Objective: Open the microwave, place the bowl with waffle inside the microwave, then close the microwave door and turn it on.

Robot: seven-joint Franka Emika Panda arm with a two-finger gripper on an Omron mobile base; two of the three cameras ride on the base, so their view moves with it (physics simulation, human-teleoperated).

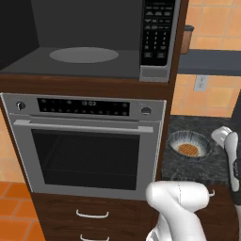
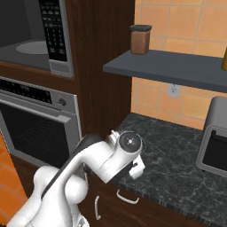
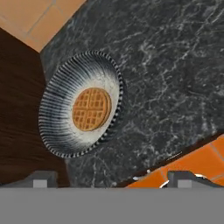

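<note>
1. Sitting on the dark stone worktop [image 1: 181, 167] is the striped bowl [image 3: 59, 127], right beside the tall brown cabinet [image 2: 104, 62].
2. The round orange-brown waffle [image 3: 91, 109] lies flat in the middle of the bowl.
3. The pincer [image 3: 109, 178] hangs above the bowl with its two tips spread wide apart. It holds nothing and touches nothing.
4. The microwave [image 1: 94, 42] is up in the cabinet, above the silver oven [image 1: 84, 141]. Its inside is open to see, with the round grey plate [image 1: 84, 54] bare.
5. A brown jar [image 2: 140, 39] stands on the grey shelf [image 2: 177, 68].
</note>
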